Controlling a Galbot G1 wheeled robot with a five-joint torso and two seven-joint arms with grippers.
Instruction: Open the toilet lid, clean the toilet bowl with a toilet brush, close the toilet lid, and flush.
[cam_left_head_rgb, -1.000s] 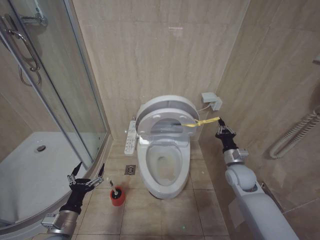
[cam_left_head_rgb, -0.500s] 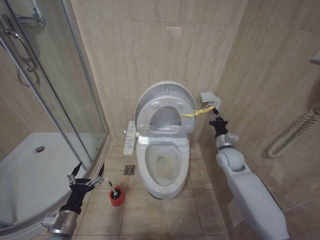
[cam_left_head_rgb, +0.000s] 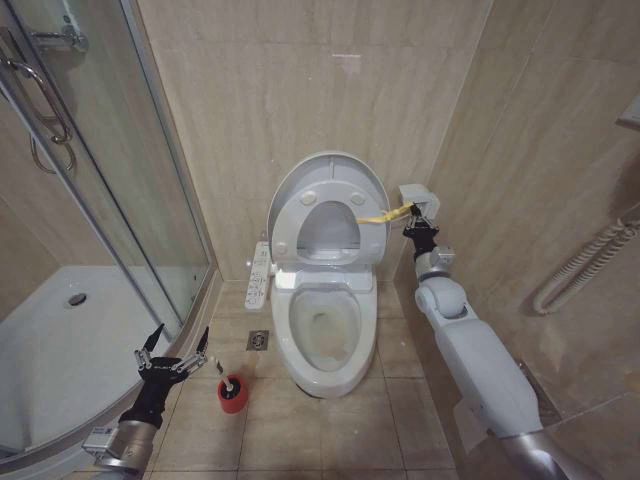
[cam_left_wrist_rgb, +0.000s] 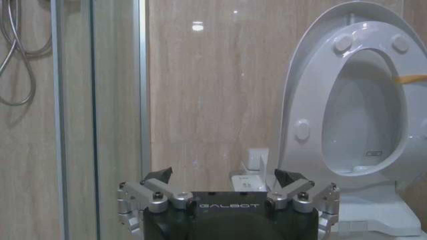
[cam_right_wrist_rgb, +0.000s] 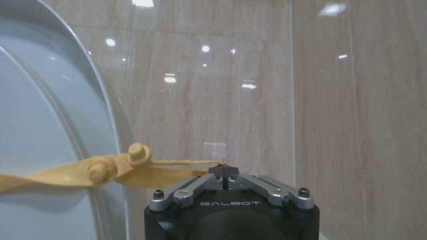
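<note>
The right gripper (cam_left_head_rgb: 414, 226), right of centre, pinches a yellow rubber strap (cam_left_head_rgb: 378, 216) tied to the raised large white plastic toilet seat (cam_left_head_rgb: 327, 170). The left gripper (cam_left_head_rgb: 173, 352) hangs spread wide, lower left, beside the red-cupped toilet brush (cam_left_head_rgb: 233, 392).

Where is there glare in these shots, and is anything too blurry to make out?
Right wrist view: bright ceiling-light spots on the glossy wall tiles; the yellow strap at the right pincer is soft. Left wrist view: one glint on the tiles. Head view: evenly lit, toilet lid sharp.
</note>
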